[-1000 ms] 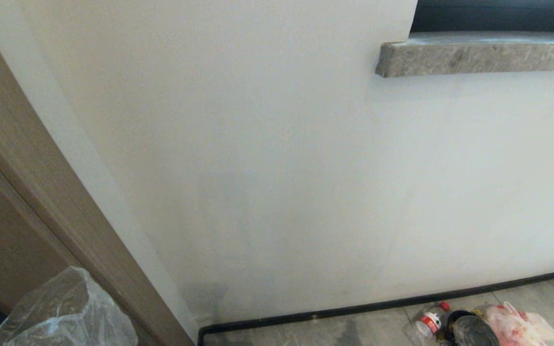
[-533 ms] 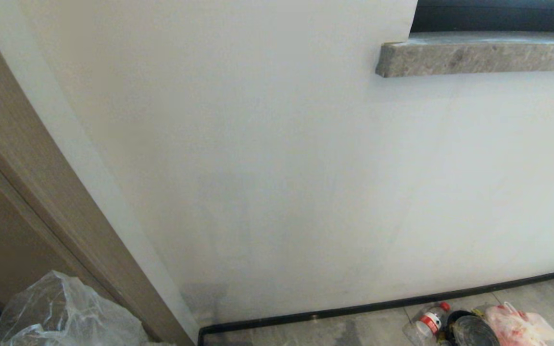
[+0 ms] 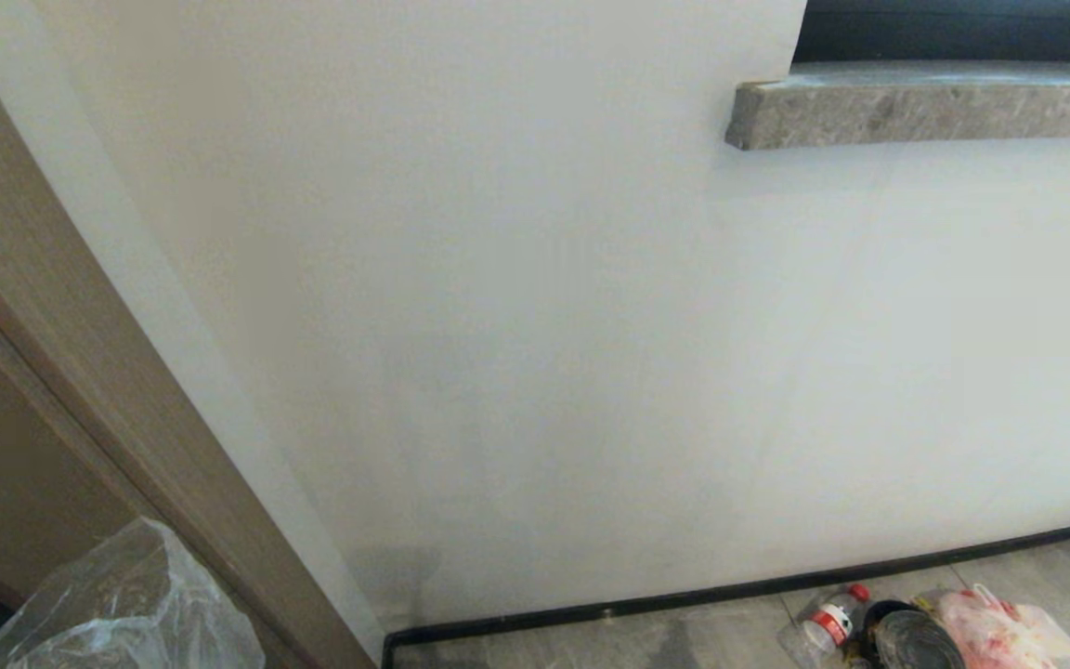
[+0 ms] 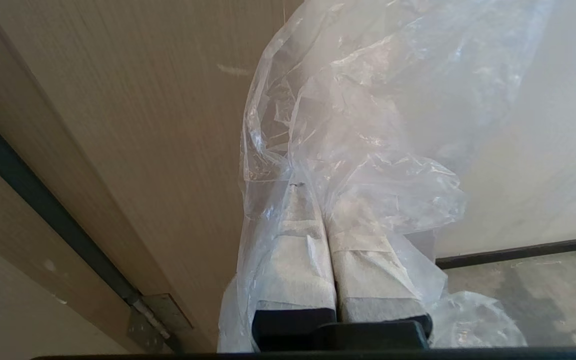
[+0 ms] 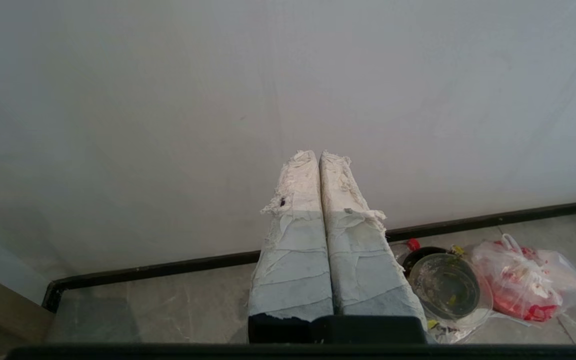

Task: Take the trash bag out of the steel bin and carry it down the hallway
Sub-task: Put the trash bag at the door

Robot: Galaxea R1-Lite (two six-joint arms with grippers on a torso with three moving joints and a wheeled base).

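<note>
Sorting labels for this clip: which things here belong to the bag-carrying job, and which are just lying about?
Job: trash bag, pinched in the shut left gripper; hallway floor.

Lying about: plastic bottle, round container, pink-red bag, stone ledge.

Soft, even daylight; pale wall slightly hazy, with faint shadow near its base.

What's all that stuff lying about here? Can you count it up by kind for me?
Clear trash bag, pinched in the left gripper: 1
Pink-red plastic bag on the floor: 1
Plastic bottle with red cap: 1
Round clear container: 1
Total: 4
</note>
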